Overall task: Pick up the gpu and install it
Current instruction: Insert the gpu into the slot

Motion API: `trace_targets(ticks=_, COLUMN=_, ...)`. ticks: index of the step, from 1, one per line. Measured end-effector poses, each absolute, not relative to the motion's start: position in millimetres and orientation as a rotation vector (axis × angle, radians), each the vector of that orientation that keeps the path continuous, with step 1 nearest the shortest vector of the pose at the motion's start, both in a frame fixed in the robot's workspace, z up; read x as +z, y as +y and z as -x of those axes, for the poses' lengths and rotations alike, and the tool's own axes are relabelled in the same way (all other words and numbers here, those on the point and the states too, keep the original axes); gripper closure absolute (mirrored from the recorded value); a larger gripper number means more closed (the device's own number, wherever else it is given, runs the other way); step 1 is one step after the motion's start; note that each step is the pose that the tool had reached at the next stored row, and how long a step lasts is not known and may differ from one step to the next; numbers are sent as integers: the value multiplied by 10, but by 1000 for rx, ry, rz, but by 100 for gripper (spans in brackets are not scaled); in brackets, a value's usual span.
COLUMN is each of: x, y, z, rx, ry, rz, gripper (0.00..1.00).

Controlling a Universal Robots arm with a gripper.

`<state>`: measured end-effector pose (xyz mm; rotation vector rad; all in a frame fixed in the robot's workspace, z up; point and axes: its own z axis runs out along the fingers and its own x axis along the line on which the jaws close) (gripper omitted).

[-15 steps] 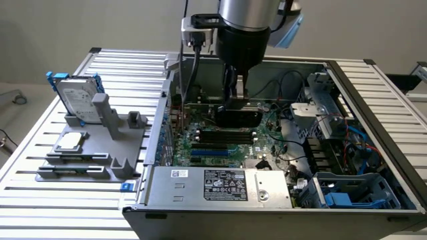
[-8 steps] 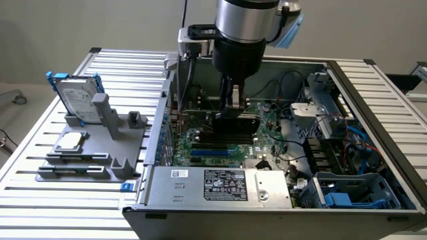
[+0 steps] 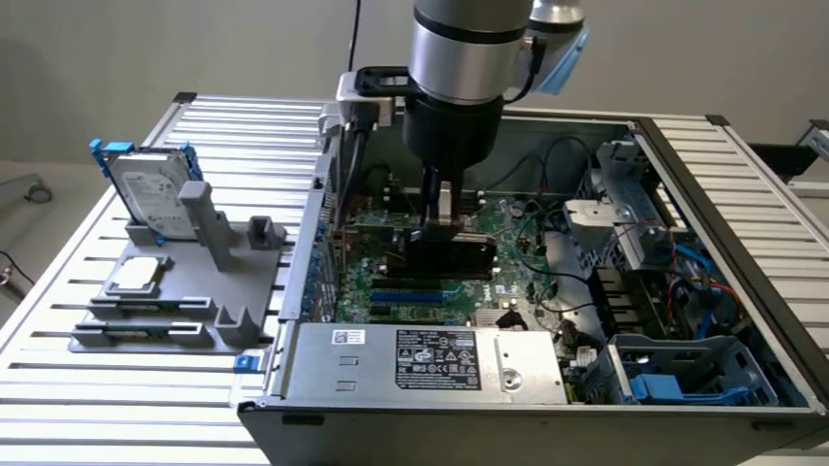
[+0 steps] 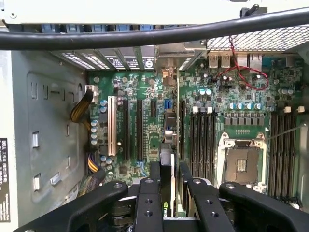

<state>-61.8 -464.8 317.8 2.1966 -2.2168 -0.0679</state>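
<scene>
Fingers (image 4: 147, 198) of the gripper (image 4: 169, 169) clamp the gpu (image 4: 167, 189) edge-on, low inside the open computer case (image 3: 518, 432) — held upright, likely so its bottom edge lines up with a motherboard (image 4: 145, 96) slot.

A plain pale wall (image 3: 155, 49) stands behind a table (image 3: 247, 121) topped with ribbed silver aluminium slats that catch soft, even light, while a strip of light-coloured floor (image 3: 33, 228) shows beyond the table's edge at the exterior view's left.
</scene>
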Motion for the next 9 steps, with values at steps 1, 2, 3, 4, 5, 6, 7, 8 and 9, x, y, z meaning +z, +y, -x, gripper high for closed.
trace_targets(ticks=1, x=3160, y=-4649, z=626, rx=-68, ry=-2217, rz=-2196, gripper=74)
trace_targets(ticks=2, x=3145, y=-4651, z=626, rx=-68, ry=-2217, rz=-2196, gripper=74)
trace_targets(ticks=3, x=3141, y=-4653, z=627, rx=-68, ry=-2217, rz=-2196, gripper=74)
trace_targets(ticks=4, x=3140, y=-4654, z=627, rx=-67, ry=-2216, rz=-2195, gripper=74)
trace_targets(ticks=5, x=3139, y=-4655, z=627, rx=-67, ry=-2216, rz=-2195, gripper=74)
trace_targets(ticks=6, x=3125, y=-4655, z=628, rx=-67, ry=-2216, rz=-2195, gripper=74)
trace_targets(ticks=7, x=3107, y=-4655, z=632, rx=-67, ry=-2216, rz=-2195, gripper=74)
trace_targets(ticks=8, x=3090, y=-4655, z=637, rx=-67, ry=-2216, rz=-2195, gripper=74)
trace_targets(ticks=9, x=3072, y=-4656, z=644, rx=-67, ry=-2216, rz=-2195, gripper=74)
